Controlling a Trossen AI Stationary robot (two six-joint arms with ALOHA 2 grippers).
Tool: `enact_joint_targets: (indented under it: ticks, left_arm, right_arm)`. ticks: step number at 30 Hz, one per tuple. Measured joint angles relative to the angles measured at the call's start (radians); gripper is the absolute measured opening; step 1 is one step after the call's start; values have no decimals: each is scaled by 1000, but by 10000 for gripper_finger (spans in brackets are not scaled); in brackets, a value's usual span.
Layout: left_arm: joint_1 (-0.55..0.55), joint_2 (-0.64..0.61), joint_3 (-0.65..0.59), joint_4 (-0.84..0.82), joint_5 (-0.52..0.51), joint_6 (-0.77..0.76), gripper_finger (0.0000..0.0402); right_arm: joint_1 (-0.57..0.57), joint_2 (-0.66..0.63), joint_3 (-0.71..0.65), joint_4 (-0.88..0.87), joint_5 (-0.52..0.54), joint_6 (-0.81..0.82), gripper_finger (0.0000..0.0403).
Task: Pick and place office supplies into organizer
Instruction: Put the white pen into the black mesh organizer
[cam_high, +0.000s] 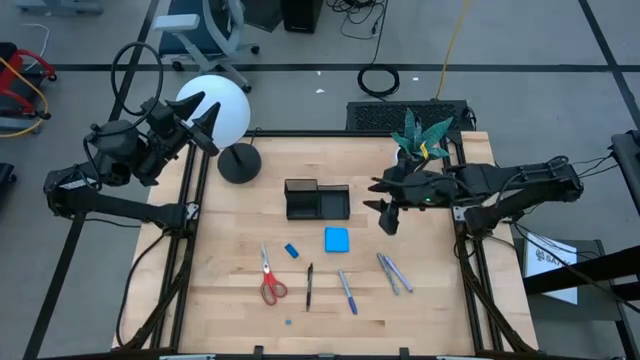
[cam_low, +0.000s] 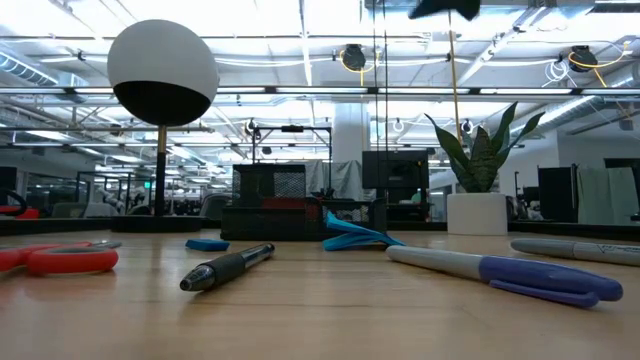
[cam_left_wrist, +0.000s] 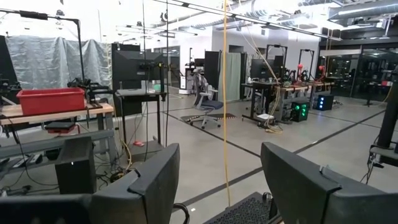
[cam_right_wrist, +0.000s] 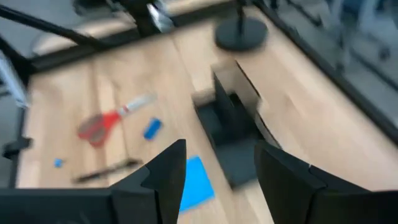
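The black organizer (cam_high: 317, 200) stands mid-table, its taller section toward the left. Nearer lie the blue note pad (cam_high: 337, 239), a small blue eraser (cam_high: 291, 250), red-handled scissors (cam_high: 270, 280), a black pen (cam_high: 309, 285), a blue pen (cam_high: 347, 291) and two greyish pens (cam_high: 393, 272). My right gripper (cam_high: 385, 208) hangs open above the table just right of the organizer; its wrist view looks down on the organizer (cam_right_wrist: 233, 127) and note pad (cam_right_wrist: 196, 180). My left gripper (cam_high: 205, 122) is open, raised at the far-left corner beside the lamp globe.
A lamp with a white globe (cam_high: 215, 108) and round black base (cam_high: 239, 162) stands at the far left. A potted plant (cam_high: 423, 140) sits at the far right, behind the right arm. A tiny blue bit (cam_high: 288, 322) lies near the near edge.
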Motion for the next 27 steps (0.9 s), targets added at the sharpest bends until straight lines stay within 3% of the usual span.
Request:
enact_joint_targets:
  ticks: [7,21,27]
  left_arm:
    - [0,0,0,0,0,0,234]
    - [0,0,0,0,0,-1,234]
    - [0,0,0,0,0,-1,234]
  right_arm:
    - [-30,27,18,-118,-148,32,183]
    - [-6,268,296,-527,-145,227,183]
    - [61,377,328,-753,-145,373,183]
